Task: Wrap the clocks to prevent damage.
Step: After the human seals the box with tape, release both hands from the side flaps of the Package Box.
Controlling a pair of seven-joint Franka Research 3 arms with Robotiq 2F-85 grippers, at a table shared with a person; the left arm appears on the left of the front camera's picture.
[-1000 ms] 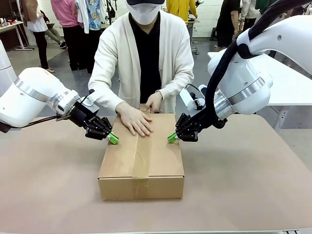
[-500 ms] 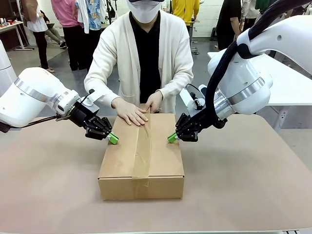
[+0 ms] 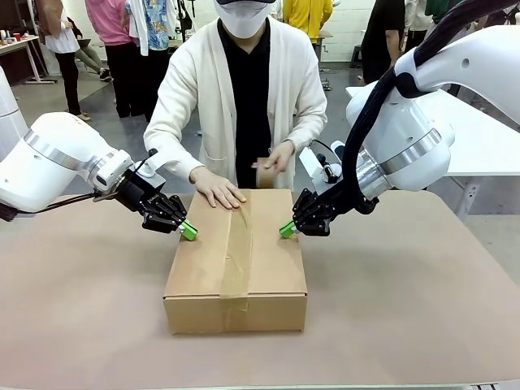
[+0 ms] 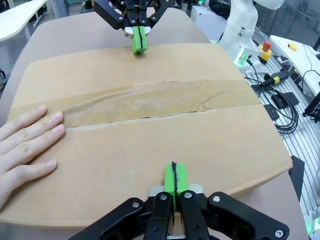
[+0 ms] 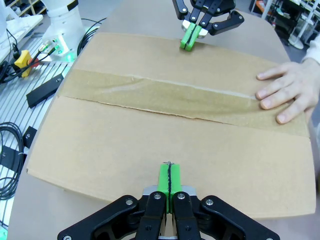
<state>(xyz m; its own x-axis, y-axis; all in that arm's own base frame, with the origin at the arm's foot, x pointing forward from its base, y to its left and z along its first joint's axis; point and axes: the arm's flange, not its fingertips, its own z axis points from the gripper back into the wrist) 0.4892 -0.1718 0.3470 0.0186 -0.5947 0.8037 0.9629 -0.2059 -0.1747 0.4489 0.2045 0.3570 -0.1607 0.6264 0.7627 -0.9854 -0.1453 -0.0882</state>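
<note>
The clocks are hidden from view. A closed brown cardboard box (image 3: 236, 252) lies mid-table, a strip of brown tape (image 3: 237, 260) running along its top seam. My left gripper (image 3: 188, 231) is shut, its green tips resting on the box top's left edge (image 4: 174, 179). At the right edge, opposite it, my right gripper (image 3: 287, 230) is shut too, tips on the cardboard (image 5: 170, 181). Nothing is held in either. The person lays one hand (image 3: 218, 191) flat on the box's far end. Their other hand (image 3: 276, 158) is raised at waist height with a small brown thing in it.
The box stands on a tan table (image 3: 406, 309) with free room on both sides and in front. Beside the table, the wrist views show a robot base (image 4: 242, 35), cables (image 4: 287, 115) and a metal frame (image 5: 20, 105). Other people stand far behind.
The person's flat hand slid back toward the box's far end. Their other hand lifted off the far edge, carrying the small brown thing. Both grippers stayed put.
</note>
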